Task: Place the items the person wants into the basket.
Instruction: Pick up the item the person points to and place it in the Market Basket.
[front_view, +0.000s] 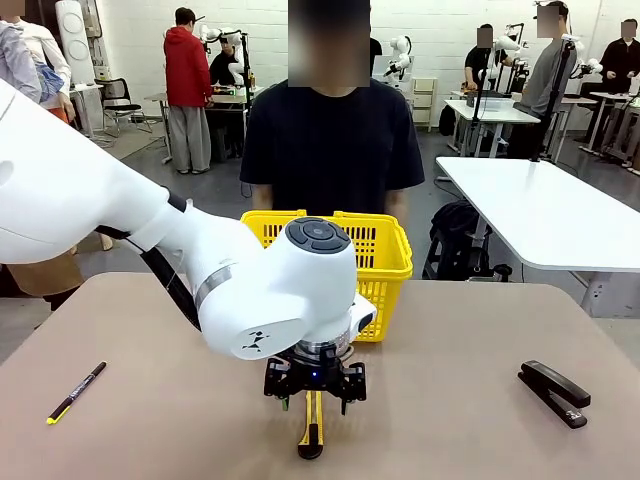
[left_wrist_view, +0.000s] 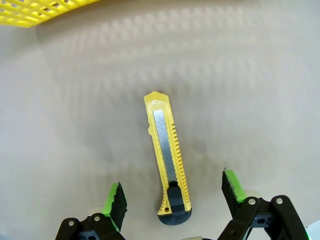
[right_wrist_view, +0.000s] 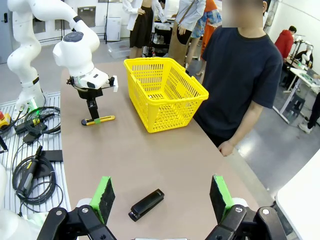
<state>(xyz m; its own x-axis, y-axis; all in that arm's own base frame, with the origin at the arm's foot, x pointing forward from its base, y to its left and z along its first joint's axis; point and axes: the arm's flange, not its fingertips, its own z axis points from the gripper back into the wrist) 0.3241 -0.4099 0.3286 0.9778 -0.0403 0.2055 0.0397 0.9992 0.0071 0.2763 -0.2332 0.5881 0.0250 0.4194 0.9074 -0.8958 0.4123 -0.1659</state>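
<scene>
While the black pen with the yellow tip (front_view: 77, 391) sits out at 9 o'clock, the left gripper (left_wrist_view: 172, 197) hangs jaws apart right over the yellow utility knife (left_wrist_view: 167, 160), not touching it. The yellow basket (front_view: 385, 250) is at 12, in front of the person (front_view: 330, 140). The black stapler (front_view: 553, 393) lies at 3; the right gripper (right_wrist_view: 162, 197) is wide open, high up and off to the side of it.

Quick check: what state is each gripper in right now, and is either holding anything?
Left gripper: open, holding nothing, its pads either side of the utility knife on the table.
Right gripper: open, holding nothing, high up and off to the side of the stapler.
</scene>
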